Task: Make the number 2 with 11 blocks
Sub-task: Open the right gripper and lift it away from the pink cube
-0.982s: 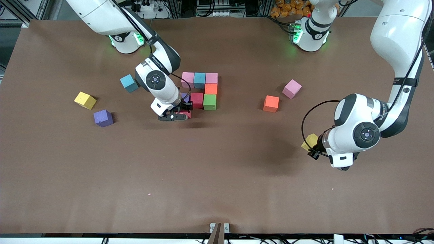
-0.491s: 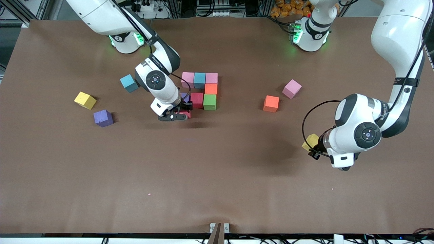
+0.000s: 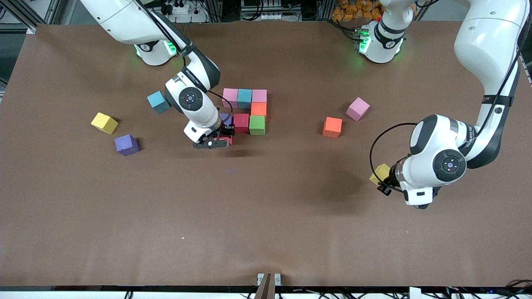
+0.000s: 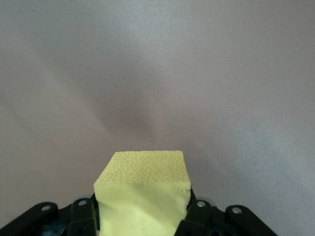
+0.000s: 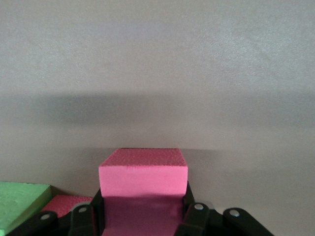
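Brown table (image 3: 266,216), scattered blocks (image 3: 124,144).

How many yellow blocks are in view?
2. One yellow block lies loose at the right arm's end of the table, beside a purple block. The other is clamped in the left gripper. Others may be hidden under the arms.

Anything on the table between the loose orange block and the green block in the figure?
No. In the front view the stretch of table between the loose orange block and the green block is bare brown surface.
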Tool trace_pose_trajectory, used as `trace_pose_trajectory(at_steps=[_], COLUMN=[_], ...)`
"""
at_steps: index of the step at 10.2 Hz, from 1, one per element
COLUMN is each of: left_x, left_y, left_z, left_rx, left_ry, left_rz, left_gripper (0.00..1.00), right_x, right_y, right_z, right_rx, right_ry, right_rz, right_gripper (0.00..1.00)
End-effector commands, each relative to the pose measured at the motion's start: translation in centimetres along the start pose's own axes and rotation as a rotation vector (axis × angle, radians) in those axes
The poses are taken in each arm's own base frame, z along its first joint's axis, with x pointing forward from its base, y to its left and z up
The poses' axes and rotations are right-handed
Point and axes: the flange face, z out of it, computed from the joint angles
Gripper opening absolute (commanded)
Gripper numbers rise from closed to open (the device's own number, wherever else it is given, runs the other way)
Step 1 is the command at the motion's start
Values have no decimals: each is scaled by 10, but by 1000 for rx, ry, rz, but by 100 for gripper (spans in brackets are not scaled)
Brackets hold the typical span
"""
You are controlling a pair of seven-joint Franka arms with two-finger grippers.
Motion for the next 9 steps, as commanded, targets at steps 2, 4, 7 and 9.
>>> trace_pose_trajectory(at_steps=[2,4,7,9], left_x=[0,0,0,0], left_y=[1,1,1,1], left_z=[-5,-5,-5,-5], left_rx=[-13,-11,-11,-11], left_ry=[-25,-25,-25,-25], left_rz=[14,14,14,14], left_gripper=[23,22,22,22], right_x=[2,4,7,14], right_y=[1,2,4,6], right_z=[1,0,-3,-22], right_rx=[-8,-9,-10,-15], right_ry=[15,13,14,28], right_rz=[13,61,67,68], right_gripper=[83,97,100,100])
